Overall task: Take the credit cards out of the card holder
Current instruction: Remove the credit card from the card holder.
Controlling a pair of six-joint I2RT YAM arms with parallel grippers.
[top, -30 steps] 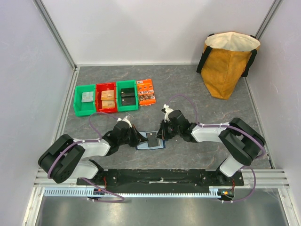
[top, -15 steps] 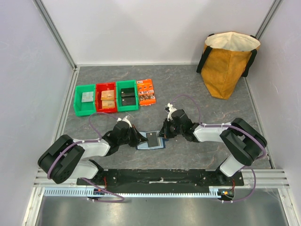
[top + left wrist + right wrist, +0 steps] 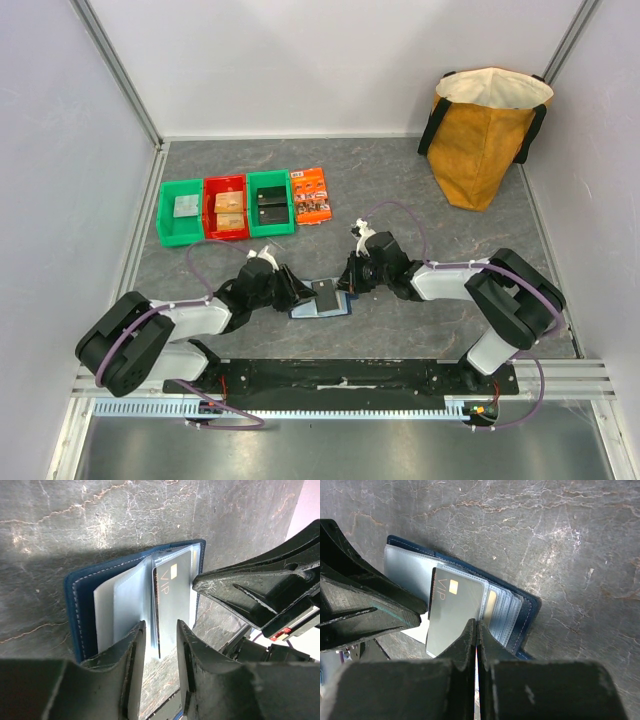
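now, holder (image 3: 81, 597): lies open on the bench (image 3: 400, 180), between both arms
card (image 3: 172, 592): grey, marked "vip", partly out of a clear sleeve
left fingers (image 3: 132, 652): apart, flanking the card's end
right fingers (image 3: 468, 641): together, tips at the card's edge

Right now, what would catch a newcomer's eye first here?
The navy card holder lies open front and centre, a grey VIP card sticking out of its clear sleeves, the right end effector's closed tips at one edge. Then the mustard bag in the far right corner and the coloured bins far left.
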